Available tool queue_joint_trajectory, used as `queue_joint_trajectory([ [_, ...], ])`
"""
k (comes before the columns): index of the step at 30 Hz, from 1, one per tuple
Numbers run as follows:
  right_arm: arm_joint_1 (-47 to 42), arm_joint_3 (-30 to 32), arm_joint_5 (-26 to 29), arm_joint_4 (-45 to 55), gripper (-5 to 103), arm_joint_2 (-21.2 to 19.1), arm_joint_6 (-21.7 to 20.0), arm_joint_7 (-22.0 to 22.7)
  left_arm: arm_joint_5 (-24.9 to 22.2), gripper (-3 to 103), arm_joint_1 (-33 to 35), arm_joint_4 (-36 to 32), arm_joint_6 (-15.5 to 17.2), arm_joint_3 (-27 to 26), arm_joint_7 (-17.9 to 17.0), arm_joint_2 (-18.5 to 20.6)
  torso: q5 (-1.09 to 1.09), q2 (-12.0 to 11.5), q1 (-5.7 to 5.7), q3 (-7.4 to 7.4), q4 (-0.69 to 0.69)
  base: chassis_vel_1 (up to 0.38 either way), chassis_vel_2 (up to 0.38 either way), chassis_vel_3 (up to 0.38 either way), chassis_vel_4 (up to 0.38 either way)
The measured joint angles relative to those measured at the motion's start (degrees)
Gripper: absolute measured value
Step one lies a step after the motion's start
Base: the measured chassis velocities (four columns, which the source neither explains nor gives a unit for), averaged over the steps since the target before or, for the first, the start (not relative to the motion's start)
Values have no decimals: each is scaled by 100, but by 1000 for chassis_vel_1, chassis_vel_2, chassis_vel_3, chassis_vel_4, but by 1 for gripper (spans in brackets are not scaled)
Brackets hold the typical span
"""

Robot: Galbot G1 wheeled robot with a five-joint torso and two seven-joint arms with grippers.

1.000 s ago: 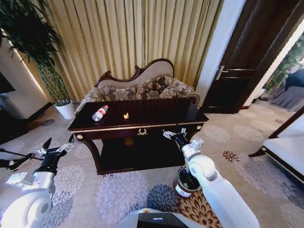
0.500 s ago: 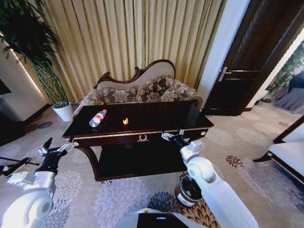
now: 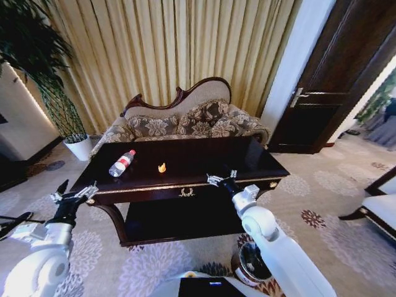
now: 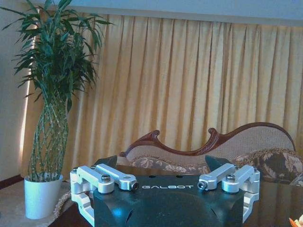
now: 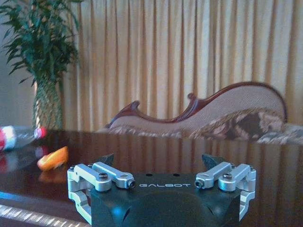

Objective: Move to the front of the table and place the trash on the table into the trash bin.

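The dark glossy table [image 3: 204, 162] stands before me. On its left half lie a clear bottle [image 3: 122, 163] with a red cap and a small orange scrap [image 3: 162, 167]. My right gripper [image 3: 221, 177] hangs open at the table's front edge, near the middle. In its wrist view the right gripper [image 5: 161, 161] looks across the tabletop at the scrap [image 5: 53, 158] and the bottle [image 5: 16, 136]. Off the table's left front corner, my left gripper [image 3: 77, 189] is open and holds nothing. The dark round trash bin [image 3: 252, 266] stands on the carpet, partly hidden by my right arm.
A carved sofa [image 3: 185, 117] stands behind the table, in front of gold curtains. A tall plant in a white pot [image 3: 81, 147] is at the back left, and a dark door [image 3: 328, 93] at the right. Patterned carpet surrounds the table.
The whole head view has shifted: the table now sits closer and more centred, so the camera moved with the robot. The left arm keeps its pose and the right one has moved a little lower, both open.
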Motion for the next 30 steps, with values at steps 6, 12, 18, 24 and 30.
queue_joint_trajectory([
  [6, 222, -386, 59, -67, 100, 123, -176, 0, 8, 100, 53, -37, -1, -34, 0, -18, 0, 3, -6, -3, 2, 0, 0, 0, 0],
  [12, 603, -733, 393, -91, 100, 39, -297, 0, -4, 100, 128, -146, 60, -161, 0, 7, 0, 1, -3, -1, 2, 0, 0, 0, 0],
  [18, 801, -965, 512, -202, 100, -92, -293, 0, -4, 100, 181, -236, 126, -163, -26, -90, 0, 1, -3, -1, 2, 0, 0, 0, 0],
  [24, 849, -1074, 521, -243, 100, -68, -274, 0, 96, 100, 137, -308, 182, 6, 4, -239, 0, 1, -3, -1, 1, 0, 0, 0, 0],
  [30, 836, -1073, 518, -263, 100, -35, -267, 0, 226, 100, 107, -378, 403, 28, 55, -258, 0, 1, -3, -2, 1, 0, 0, 0, 0],
])
